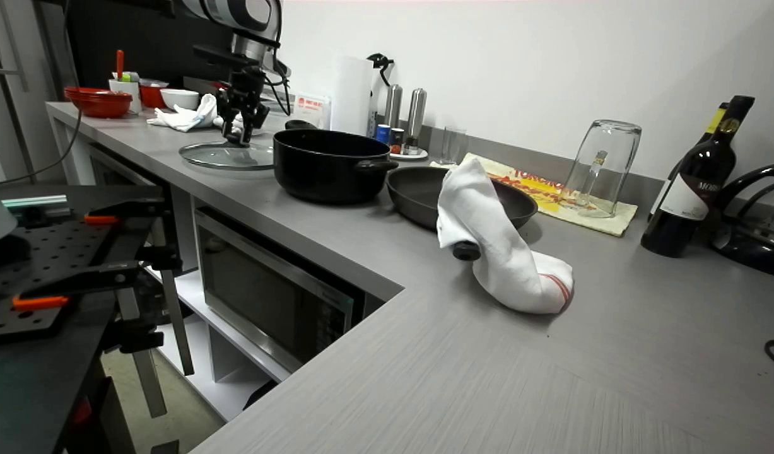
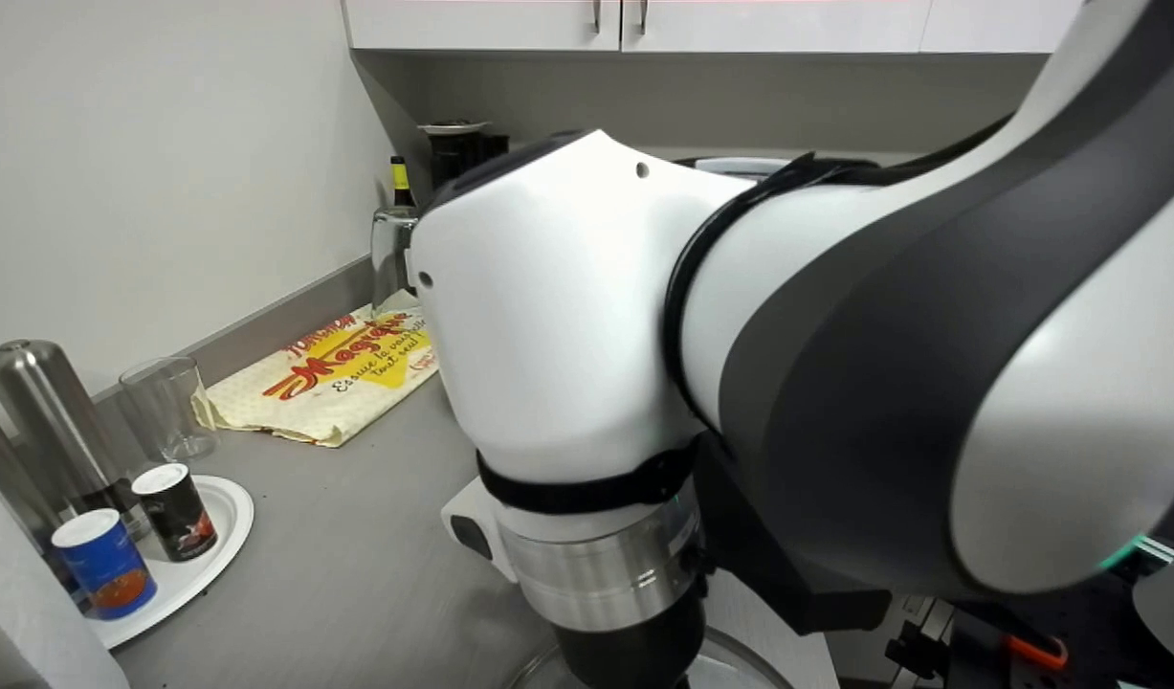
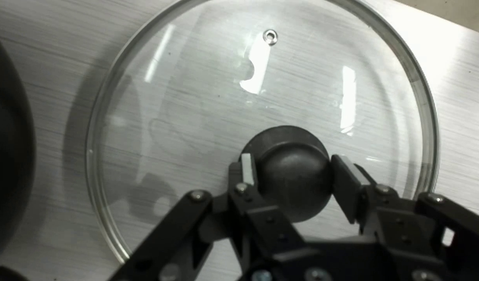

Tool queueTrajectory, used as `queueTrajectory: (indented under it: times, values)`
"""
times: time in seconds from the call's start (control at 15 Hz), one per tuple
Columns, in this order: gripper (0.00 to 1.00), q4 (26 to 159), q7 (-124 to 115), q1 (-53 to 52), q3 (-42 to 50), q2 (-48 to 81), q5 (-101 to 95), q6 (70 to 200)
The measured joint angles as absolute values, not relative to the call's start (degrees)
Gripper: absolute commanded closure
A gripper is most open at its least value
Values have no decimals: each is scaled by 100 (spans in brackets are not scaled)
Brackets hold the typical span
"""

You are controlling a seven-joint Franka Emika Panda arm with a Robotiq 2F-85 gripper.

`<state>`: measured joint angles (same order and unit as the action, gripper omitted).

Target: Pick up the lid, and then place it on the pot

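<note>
Black two-finger gripper (image 3: 294,175) holds the clear round glass lid (image 3: 223,113) by its dark knob (image 3: 296,185); grasp step likely in hand. Next: lift level, centre over wide black pot (image 1: 330,170).

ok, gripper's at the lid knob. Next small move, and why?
Probably raise the glass lid straight up before any sideways travel: the gripper appears closed on the lid's dark knob, and the lid is beside the black pot, not over it, so the pot would likely block a low sideways path.
</note>
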<state>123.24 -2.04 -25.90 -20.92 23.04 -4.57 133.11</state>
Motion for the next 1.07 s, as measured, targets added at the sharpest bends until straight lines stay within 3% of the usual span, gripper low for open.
queueTrajectory:
  times: [1.07]
  values:
    - [75, 13501, -234, -2425, -2102, 902, -228, 13311]
